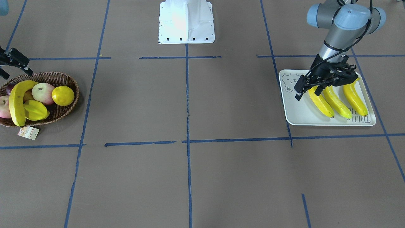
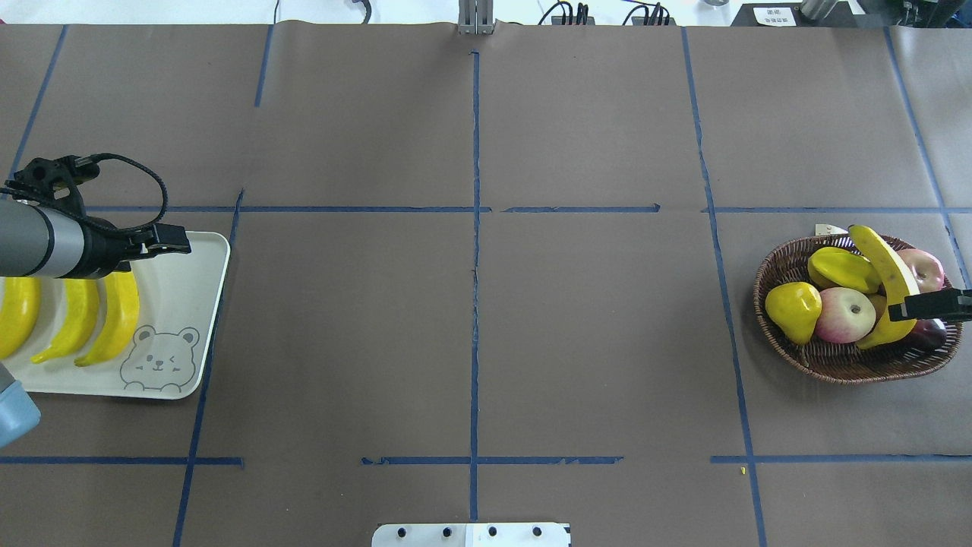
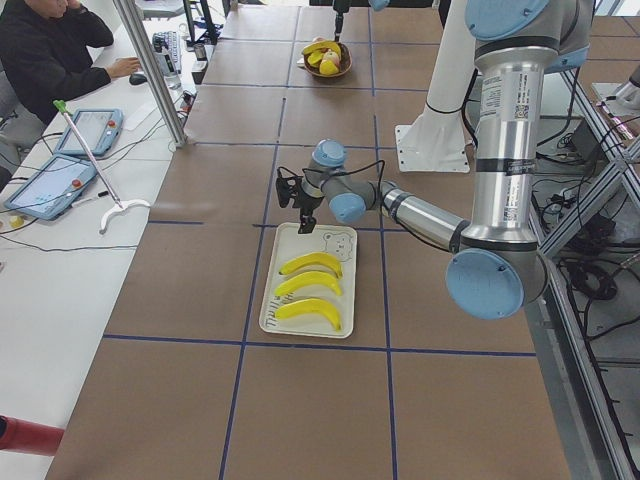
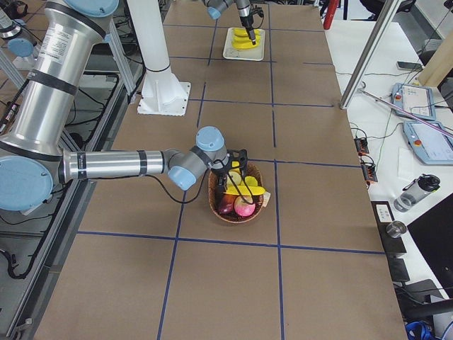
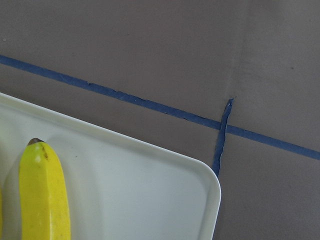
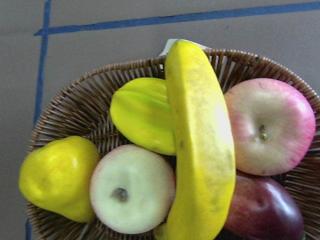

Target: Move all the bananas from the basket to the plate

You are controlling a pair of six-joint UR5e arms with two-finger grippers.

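Note:
Three bananas [image 1: 337, 103] lie side by side on the white bear-print plate [image 1: 297, 110]. My left gripper [image 1: 307, 95] hangs open just above their upper ends and holds nothing. The left wrist view shows one banana tip [image 5: 42, 190] and the plate's corner [image 5: 150, 185]. One more banana [image 2: 885, 262] rests across the fruit in the brown wicker basket [image 2: 850, 365]. Over that basket's edge my right gripper [image 1: 17, 71] stands open and empty. Directly below the right wrist camera lies this banana [image 6: 200, 145].
Also in the basket are two apples [image 6: 270, 125], a starfruit [image 6: 140, 115], a round yellow fruit [image 6: 57, 175] and a dark purple fruit [image 6: 265, 210]. The robot's white base [image 1: 186, 22] stands mid-table. A person sits at a side desk [image 3: 60, 50].

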